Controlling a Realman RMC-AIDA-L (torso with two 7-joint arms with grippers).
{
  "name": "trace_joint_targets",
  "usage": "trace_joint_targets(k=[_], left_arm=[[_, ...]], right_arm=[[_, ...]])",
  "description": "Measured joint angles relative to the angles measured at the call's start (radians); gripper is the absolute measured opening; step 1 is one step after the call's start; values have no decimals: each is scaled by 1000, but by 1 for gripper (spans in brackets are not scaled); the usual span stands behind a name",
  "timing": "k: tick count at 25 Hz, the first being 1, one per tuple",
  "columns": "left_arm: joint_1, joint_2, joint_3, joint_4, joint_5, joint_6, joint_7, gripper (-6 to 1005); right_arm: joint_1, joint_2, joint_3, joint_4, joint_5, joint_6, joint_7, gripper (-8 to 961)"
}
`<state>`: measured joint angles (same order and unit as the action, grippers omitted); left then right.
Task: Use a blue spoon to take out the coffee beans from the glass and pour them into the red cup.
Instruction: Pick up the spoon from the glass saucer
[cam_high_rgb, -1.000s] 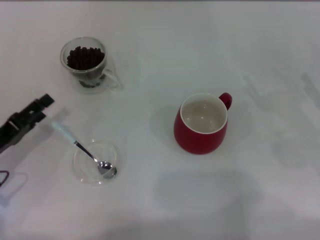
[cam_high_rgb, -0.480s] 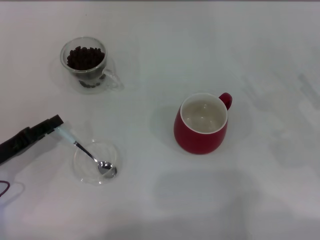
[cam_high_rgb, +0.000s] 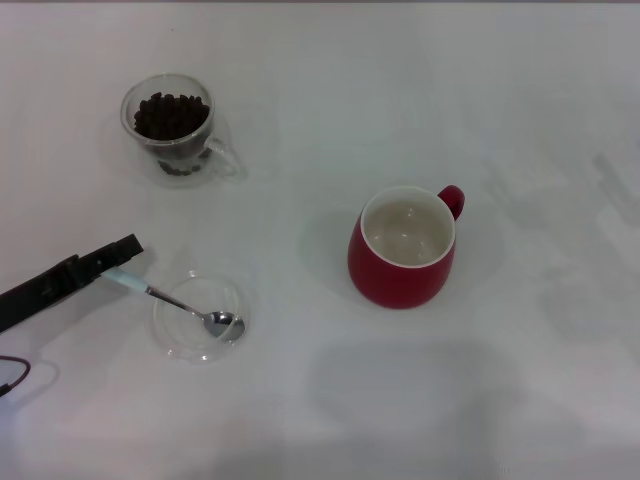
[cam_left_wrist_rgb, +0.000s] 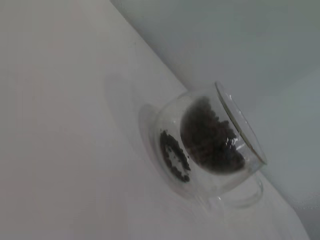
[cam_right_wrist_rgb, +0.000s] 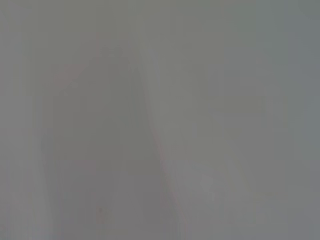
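blue spoon (cam_high_rgb: 150, 291) handle at left claw (cam_high_rgb: 128, 252) tip

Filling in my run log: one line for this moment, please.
left gripper: at blue spoon handle | spoon bowl: in saucer | coffee beans: in glass | red cup: empty

1. The glass (cam_high_rgb: 168, 122) stands at the far left of the table (cam_high_rgb: 520, 110), with the coffee beans (cam_high_rgb: 171, 114) in it.
2. The saucer (cam_high_rgb: 200, 315) lies nearer, well apart from the glass.
3. The spoon (cam_high_rgb: 180, 304) rests with its bowl in the saucer and its handle reaching left to the left gripper (cam_high_rgb: 128, 249).
4. The red cup (cam_high_rgb: 405, 247) stands right of the saucer, well apart.
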<state>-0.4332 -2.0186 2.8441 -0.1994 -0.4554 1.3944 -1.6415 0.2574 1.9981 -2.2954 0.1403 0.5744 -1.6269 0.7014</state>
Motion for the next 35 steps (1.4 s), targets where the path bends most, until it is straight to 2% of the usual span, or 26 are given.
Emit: trace_joint_targets(k=[24,35], left_arm=[[27,-16,-2,8,-7,3,20,217],[22,-17,-6,2,-50,61,65,143]], right_arm=[[14,0,-4,-1,-1,5,7,755],[16,-2,-4,-1,-1,8,7,755]])
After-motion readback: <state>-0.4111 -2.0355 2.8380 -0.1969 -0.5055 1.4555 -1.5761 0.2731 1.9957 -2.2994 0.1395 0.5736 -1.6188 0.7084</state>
